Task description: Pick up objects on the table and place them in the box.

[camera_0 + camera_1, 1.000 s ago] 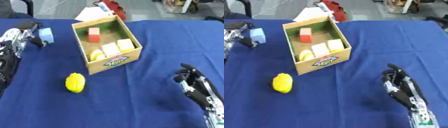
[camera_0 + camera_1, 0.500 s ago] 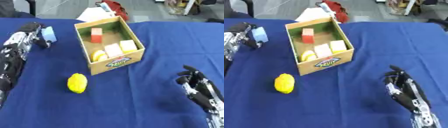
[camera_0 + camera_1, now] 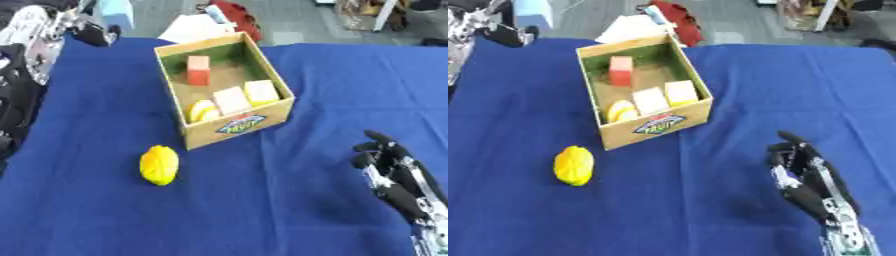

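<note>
at the upper left corner of the view, around eleven o'clock, the left robot hand (image 3: 66, 25) is raised above the far edge of the desk (image 3: 332, 90), its fingers curled round a pale blue block (image 3: 115, 12) that sits up off the blue cloth. the left arm runs down the nine o'clock edge of the view. down at about four o'clock the right robot hand (image 3: 802, 172) rests near the lower corner with fingers relaxed and pointing up, holding nothing.

out from there, near the middle toward twelve o'clock, stands the cardboard box (image 3: 241, 124), open at the top, with a printed label on its near wall. inside it lie a red block (image 3: 199, 70) at the far end, two pale cream blocks (image 3: 232, 99) side by side nearer the front, and a yellow curved piece (image 3: 201, 110) against the near left corner.

at seven o'clock from the box, apart from it, a yellow lemon-like fruit (image 3: 159, 164) lies on the blue cloth.

beyond the desk's far edge, at twelve o'clock, lie a white sheet (image 3: 194, 29) and something red (image 3: 236, 17).
</note>
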You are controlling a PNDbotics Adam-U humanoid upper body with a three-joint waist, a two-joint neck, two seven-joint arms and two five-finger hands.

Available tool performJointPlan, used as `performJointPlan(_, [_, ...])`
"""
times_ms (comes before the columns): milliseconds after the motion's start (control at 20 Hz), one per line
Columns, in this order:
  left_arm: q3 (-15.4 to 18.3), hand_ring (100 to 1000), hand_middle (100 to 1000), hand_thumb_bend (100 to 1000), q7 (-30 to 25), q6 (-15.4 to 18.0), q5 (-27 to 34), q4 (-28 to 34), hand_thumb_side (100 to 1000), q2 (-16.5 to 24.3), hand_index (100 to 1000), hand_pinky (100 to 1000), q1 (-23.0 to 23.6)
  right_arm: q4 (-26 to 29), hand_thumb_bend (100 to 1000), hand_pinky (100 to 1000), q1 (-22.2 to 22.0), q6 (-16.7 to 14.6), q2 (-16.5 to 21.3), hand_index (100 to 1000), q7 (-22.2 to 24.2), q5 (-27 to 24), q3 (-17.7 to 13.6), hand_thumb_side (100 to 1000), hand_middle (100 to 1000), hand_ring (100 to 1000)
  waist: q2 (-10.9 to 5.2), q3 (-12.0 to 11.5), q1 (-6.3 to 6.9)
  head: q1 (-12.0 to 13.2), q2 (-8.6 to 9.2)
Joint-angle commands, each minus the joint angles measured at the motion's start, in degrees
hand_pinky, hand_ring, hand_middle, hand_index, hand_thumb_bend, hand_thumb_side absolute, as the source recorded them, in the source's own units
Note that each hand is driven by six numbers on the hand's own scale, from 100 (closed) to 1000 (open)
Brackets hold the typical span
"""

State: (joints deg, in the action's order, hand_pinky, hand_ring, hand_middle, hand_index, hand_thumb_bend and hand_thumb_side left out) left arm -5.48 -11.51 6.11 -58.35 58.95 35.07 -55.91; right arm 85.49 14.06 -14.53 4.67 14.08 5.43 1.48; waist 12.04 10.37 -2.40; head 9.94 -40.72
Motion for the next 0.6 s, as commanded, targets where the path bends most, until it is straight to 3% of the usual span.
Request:
performJointPlan(50, [-2.9, 525, 482, 235, -2.9, 2.5, 1.2, 2.3, 160, -2.0, 685, 709, -2.1, 0.4, 100, 658, 0.3, 0.0, 0.5, 900, 0.1, 0.2, 0.0, 355, 664, 625, -1.45, 0.4, 0.22, 0.2, 0.10])
performJointPlan(250, [-5.6, 543, 497, 252, -6.1, 4.6, 1.4, 0.5, 170, -5.6, 696, 713, -2.3, 0.4, 100, 658, 0.3, -0.1, 0.2, 900, 0.3, 0.2, 0.1, 357, 664, 625, -1.28, 1.1, 0.08, 0.5, -0.01])
performJointPlan(400, [-7.1, 574, 518, 272, -9.0, 6.1, 1.5, -0.2, 177, -6.1, 715, 723, -1.8, 0.4, 100, 658, 0.3, -0.1, 0.2, 900, 0.2, 0.2, 0.0, 356, 664, 625, -1.21, 1.3, 0.06, 0.5, -0.10])
performJointPlan(450, [-7.3, 620, 567, 316, -10.2, 6.3, 1.7, -0.5, 180, -6.1, 755, 738, -1.6, 0.4, 100, 658, 0.3, -0.1, 0.3, 900, 0.2, 0.1, 0.0, 358, 664, 625, -1.17, 1.3, 0.10, 0.5, -0.10])
performJointPlan(500, [-7.5, 660, 610, 349, -11.6, 6.5, 2.0, -0.7, 215, -6.0, 793, 750, -1.4, 0.4, 100, 658, 0.3, -0.1, 0.3, 900, 0.1, 0.1, -0.1, 359, 664, 625, -1.15, 1.2, 0.15, 0.5, -0.07])
performJointPlan(550, [-7.5, 721, 688, 428, -12.8, 6.7, 2.2, -0.7, 443, -5.8, 857, 771, -1.3, 0.4, 100, 659, 0.4, -0.1, 0.2, 900, 0.2, 0.1, 0.0, 360, 664, 625, -1.15, 1.2, 0.21, 0.5, -0.02])
performJointPlan(600, [-7.5, 727, 697, 441, -13.7, 6.9, 2.4, -0.5, 476, -5.6, 863, 775, -1.3, 0.4, 100, 659, 0.4, -0.1, 0.2, 900, 0.3, 0.2, 0.0, 360, 664, 625, -1.15, 1.1, 0.24, 0.5, 0.01])
